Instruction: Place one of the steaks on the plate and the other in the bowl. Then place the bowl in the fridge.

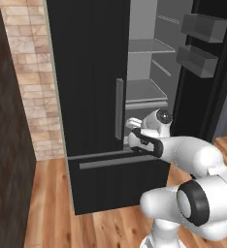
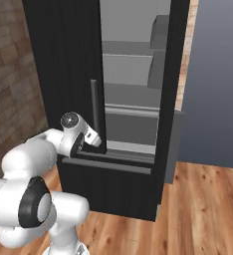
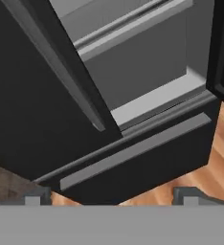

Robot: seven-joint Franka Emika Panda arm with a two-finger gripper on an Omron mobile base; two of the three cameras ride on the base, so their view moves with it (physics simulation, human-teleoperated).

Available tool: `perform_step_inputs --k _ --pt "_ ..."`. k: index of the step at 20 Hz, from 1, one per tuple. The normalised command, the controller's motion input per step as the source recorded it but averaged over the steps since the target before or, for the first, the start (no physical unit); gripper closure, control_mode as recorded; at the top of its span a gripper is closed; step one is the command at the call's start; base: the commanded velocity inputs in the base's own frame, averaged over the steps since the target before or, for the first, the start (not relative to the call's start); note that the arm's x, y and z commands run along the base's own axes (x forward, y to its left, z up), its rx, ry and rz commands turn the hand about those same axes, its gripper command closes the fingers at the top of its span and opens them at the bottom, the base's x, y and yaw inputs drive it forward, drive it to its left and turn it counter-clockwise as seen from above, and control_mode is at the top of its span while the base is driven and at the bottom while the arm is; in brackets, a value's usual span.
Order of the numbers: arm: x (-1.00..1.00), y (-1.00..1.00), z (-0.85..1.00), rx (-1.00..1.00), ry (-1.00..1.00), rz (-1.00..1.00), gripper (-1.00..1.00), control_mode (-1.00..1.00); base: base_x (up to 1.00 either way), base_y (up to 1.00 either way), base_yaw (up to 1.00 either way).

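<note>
The fridge [image 1: 86,72] is tall and black, with its left door shut and its right door [image 1: 202,43] swung open on grey shelves [image 1: 144,92]. My gripper [image 1: 129,131] hovers at the lower inner edge of the shut door, just below its grey vertical handle [image 1: 119,109] and above the bottom drawer [image 1: 110,184]. In the hand view my gripper [image 3: 114,198] is open, its fingertips [image 3: 37,196] far apart with nothing between them, looking at the drawer's handle bar [image 3: 133,153]. From the right base view my gripper [image 2: 99,142] sits close to the door edge. The steaks, the plate and the bowl are out of view.
A brick wall [image 1: 28,72] and a dark panel [image 1: 4,145] stand left of the fridge. A blue-grey wall [image 2: 218,74] rises to the right of the open door [image 2: 171,74]. Wooden floor [image 2: 198,214] runs in front of the drawer.
</note>
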Motion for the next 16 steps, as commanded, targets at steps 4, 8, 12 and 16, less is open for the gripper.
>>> perform_step_inputs --k 4,8,12,16 --pt "0.31 0.13 0.26 -0.38 -0.06 0.0 -1.0 -1.0 0.0 0.0 0.0" --pt "0.14 0.02 0.01 -0.09 0.0 -0.03 -1.0 -1.0 0.0 0.0 0.0" --pt "-0.01 0.0 0.33 0.0 0.0 0.0 -1.0 -1.0 0.0 0.0 0.0" --pt "-0.02 -0.02 1.0 0.0 0.0 0.05 -1.0 -1.0 0.0 0.0 0.0"
